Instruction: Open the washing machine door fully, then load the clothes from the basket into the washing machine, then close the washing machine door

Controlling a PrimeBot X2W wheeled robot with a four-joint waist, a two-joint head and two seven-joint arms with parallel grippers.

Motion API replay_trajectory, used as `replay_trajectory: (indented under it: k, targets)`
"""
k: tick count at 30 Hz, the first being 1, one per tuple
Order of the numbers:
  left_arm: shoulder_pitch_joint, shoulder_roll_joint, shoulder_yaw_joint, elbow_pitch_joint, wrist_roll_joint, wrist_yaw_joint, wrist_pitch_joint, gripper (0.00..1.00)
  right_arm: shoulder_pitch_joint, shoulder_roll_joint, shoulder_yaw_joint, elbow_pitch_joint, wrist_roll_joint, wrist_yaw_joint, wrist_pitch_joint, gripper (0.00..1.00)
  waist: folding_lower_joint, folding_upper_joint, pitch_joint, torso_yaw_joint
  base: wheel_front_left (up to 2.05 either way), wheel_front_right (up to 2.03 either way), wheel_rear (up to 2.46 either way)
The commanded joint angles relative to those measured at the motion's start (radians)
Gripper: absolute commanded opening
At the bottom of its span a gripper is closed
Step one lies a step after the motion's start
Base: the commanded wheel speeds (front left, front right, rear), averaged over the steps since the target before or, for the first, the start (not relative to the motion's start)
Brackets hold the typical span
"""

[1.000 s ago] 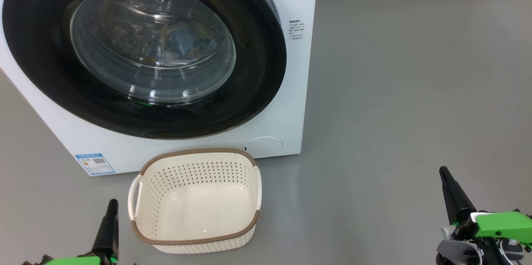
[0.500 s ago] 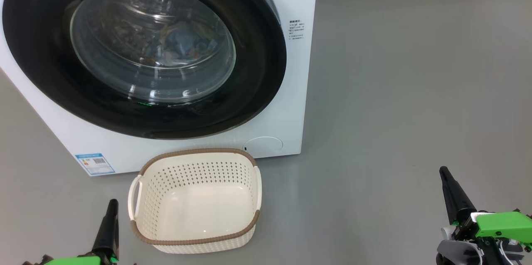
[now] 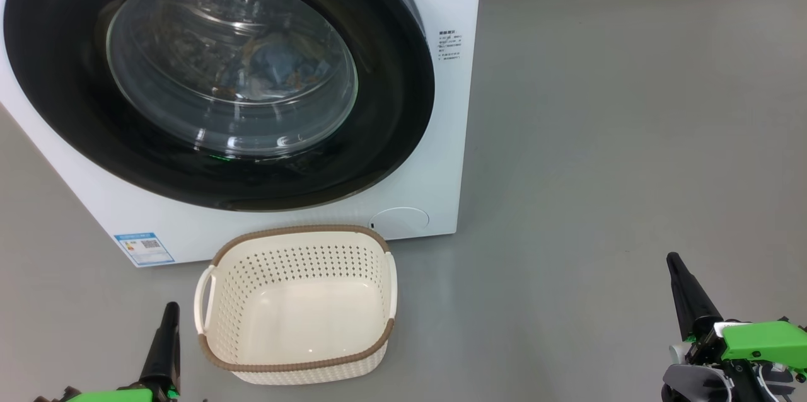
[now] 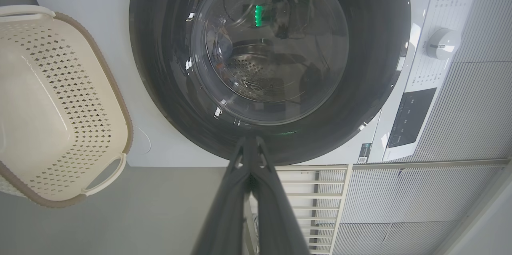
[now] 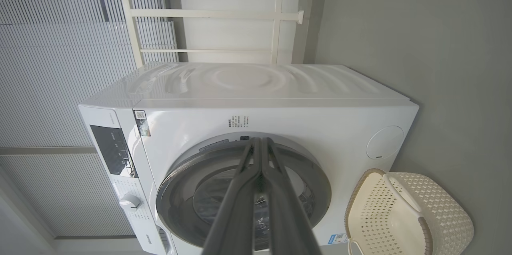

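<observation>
Head view: we see the washing machine door point(image 3: 63, 106) shut, the clothes point(image 3: 271, 68) visible through it, and the basket point(image 3: 296, 230) on the floor point(image 3: 599, 137) just before it. Our left gripper point(image 3: 170, 309) is beside the basket and our right gripper point(image 3: 673, 259) well apart, each with fingers pressed together, empty.

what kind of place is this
Likely a home laundry corner or utility balcony: a white front-loading washing machine, an empty basket on the grey floor, and a white railing behind.
</observation>
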Motion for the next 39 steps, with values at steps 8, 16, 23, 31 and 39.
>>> replay_trajectory:
  k: [8, 16, 23, 31, 39]
  targets:
    - [-0.043, 0.009, 0.033, -0.026, -0.008, -0.007, 0.006, 0.00, -0.044, -0.015, 0.018, -0.024, 0.005, 0.003, 0.005, 0.00, 0.0000, 0.0000, 0.000, 0.000, 0.00, 0.00, 0.00]
    - [-0.043, 0.009, 0.033, -0.026, -0.008, -0.007, 0.006, 0.00, -0.044, -0.015, 0.018, -0.024, 0.005, 0.003, 0.005, 0.00, 0.0000, 0.0000, 0.000, 0.000, 0.00, 0.00, 0.00]
    - [-0.043, 0.009, 0.033, -0.026, -0.008, -0.007, 0.006, 0.00, -0.044, -0.015, 0.018, -0.024, 0.005, 0.003, 0.005, 0.00, 0.0000, 0.0000, 0.000, 0.000, 0.00, 0.00, 0.00]
    - [-0.043, 0.009, 0.033, -0.026, -0.008, -0.007, 0.006, 0.00, -0.044, -0.015, 0.018, -0.024, 0.005, 0.003, 0.005, 0.00, 0.0000, 0.0000, 0.000, 0.000, 0.00, 0.00, 0.00]
    - [-0.043, 0.009, 0.033, -0.026, -0.008, -0.007, 0.006, 0.00, -0.044, -0.015, 0.018, -0.024, 0.005, 0.003, 0.005, 0.00, 0.0000, 0.0000, 0.000, 0.000, 0.00, 0.00, 0.00]
